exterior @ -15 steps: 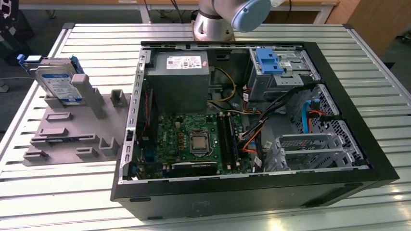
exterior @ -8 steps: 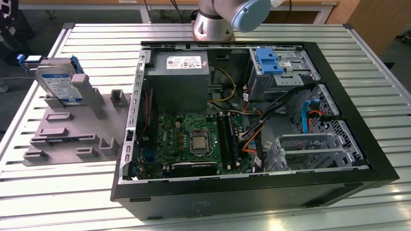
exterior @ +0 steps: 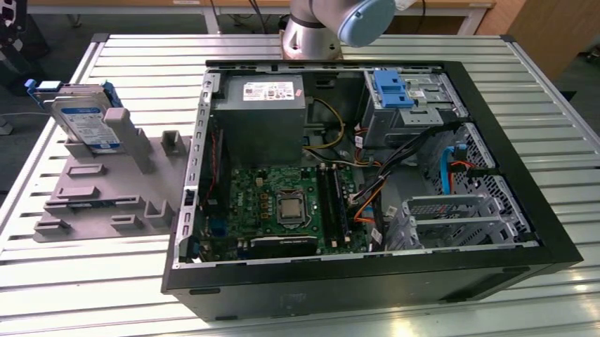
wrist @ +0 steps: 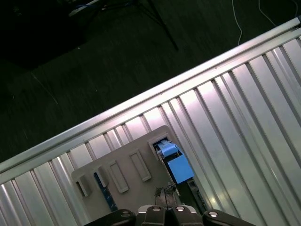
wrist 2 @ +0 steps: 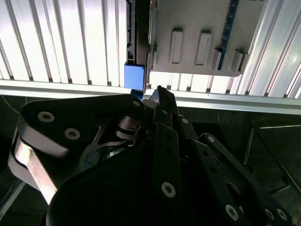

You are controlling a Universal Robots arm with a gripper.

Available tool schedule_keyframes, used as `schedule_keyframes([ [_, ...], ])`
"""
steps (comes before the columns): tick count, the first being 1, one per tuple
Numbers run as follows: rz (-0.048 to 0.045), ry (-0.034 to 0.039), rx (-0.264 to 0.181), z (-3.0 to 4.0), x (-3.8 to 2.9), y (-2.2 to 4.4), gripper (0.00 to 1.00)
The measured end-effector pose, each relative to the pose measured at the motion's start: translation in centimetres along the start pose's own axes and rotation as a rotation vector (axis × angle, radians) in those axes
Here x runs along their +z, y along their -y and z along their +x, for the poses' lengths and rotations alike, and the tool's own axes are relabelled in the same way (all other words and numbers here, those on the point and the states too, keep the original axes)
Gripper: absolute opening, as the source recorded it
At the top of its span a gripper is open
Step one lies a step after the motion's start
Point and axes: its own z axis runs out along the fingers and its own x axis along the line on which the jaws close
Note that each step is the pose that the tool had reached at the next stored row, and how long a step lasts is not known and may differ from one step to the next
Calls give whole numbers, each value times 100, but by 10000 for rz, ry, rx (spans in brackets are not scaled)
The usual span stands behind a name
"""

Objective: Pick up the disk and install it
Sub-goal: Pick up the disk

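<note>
**DISK IN HOLDER, HAND EMPTY ABOVE IT – PICK-UP NOT YET MADE**

1. Hand [wrist 2: 160,90]: black linkage type. Tips drawn together, nothing betw. them, so closed and empty. It hangs over the worktop's edge, tips aimed down at the holder.

2. Disk [wrist 2: 135,77]: edge-on in both wrist views. The blue frame end sits just past the tips along the line of sight, apart from them, no contact. Height gap betw. tips and frame can't be judged. The thin top edge runs straight on from the tips, so the long axis is approx. in line w/ the hand, not across it. In the exterior view it stands on edge, leaning a little, label face showing, at the exterior view's left.

3. Holder [exterior: 103,189]: grey moulded block w/ posts and slots. It carries the disk at its far end and lies flat on the worktop, just beside the case's side wall.

4. Worktop [exterior: 94,281]: ribbed aluminium slats.

5. PC case [exterior: 553,253]: side panel off, lying open-side up. Board, cables and grey drive cages are in view. The disk is fully outside it, so install not begun.

6. Blue bracket [exterior: 389,88]: in the case's far corner, well apart from the disk.

7. Arm base [exterior: 324,31]: beyond the case's far wall.
</note>
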Motion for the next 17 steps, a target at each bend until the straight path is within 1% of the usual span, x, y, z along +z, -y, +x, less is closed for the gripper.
schedule_keyframes([
  [4, -5, -9, -201, 0, 0, 0, 11],
  [9, -22, -41, -919, 0, 0, 0, 11],
  [12, -30, -55, -1240, 0, 0, 0, 11],
  [15, -35, -63, -1410, 0, 0, 0, 11],
  [17, -35, -64, -1438, 0, 0, -1, 11],
])
